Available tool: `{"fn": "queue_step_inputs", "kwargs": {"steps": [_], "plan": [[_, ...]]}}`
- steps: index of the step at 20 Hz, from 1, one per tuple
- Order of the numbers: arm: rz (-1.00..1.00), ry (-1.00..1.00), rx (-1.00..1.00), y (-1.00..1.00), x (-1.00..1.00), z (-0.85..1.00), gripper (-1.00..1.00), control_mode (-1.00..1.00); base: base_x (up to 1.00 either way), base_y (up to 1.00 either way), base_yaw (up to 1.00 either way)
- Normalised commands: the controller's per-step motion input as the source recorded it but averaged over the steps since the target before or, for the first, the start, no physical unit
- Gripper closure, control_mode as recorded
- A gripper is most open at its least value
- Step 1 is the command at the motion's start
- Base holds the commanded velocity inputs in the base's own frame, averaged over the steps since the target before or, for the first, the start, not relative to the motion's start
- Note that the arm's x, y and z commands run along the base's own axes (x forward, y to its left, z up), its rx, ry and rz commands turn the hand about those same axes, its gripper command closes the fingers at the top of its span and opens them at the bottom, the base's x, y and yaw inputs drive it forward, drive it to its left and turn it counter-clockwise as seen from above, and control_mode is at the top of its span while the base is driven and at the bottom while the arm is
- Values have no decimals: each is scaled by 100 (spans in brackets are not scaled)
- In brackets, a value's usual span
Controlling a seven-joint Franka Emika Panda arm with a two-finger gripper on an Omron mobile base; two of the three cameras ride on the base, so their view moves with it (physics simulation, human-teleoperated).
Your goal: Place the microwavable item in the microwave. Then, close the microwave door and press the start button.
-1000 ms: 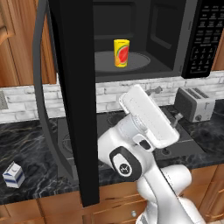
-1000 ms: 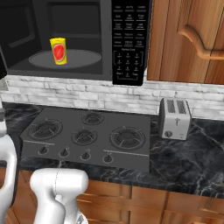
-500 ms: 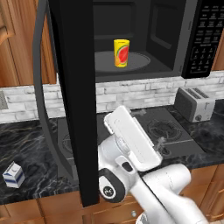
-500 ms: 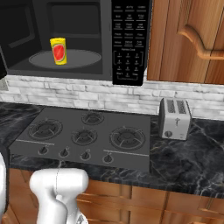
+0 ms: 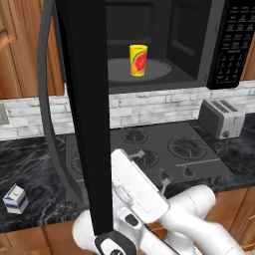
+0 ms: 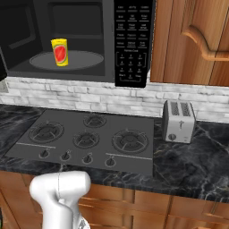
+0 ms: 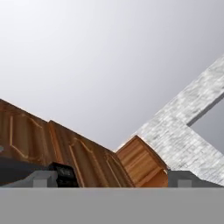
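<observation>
The microwavable item, a yellow cup [image 5: 138, 60] with a red picture, stands upright on the round turntable [image 5: 162, 70] inside the microwave [image 5: 191, 44]. The right base view shows the cup [image 6: 59, 52] left of the keypad panel [image 6: 131, 43]. The microwave door [image 5: 87, 114] stands swung out, edge-on, with its curved grey handle [image 5: 46, 124] at its left. My arm [image 5: 137, 190] is folded low in front of the stove, far below the cup. In the hand view my gripper [image 7: 113, 181] is open with nothing between its fingertips [image 7: 44, 179], facing ceiling and wooden cabinets.
A silver toaster [image 5: 221, 118] [image 6: 179, 120] stands on the dark counter right of the black stove top [image 6: 89, 139]. A white-and-blue milk carton [image 5: 15, 198] sits on the counter at the left. Wooden cabinets [image 6: 192, 40] flank the microwave. The open door hangs over the stove's left side.
My arm has folded further down and toward the left, behind the lower edge of the door. The cup and the door have not moved, and the gripper stays open.
</observation>
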Motion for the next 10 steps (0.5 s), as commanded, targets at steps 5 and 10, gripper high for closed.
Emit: {"fn": "queue_step_inputs", "kwargs": {"steps": [5, 10], "plan": [[27, 33, -1, 62, 0, -26, -100, -100, 0, 0, 0], [27, 28, 0, 57, 0, -43, -100, -100, 0, 0, 0]]}}
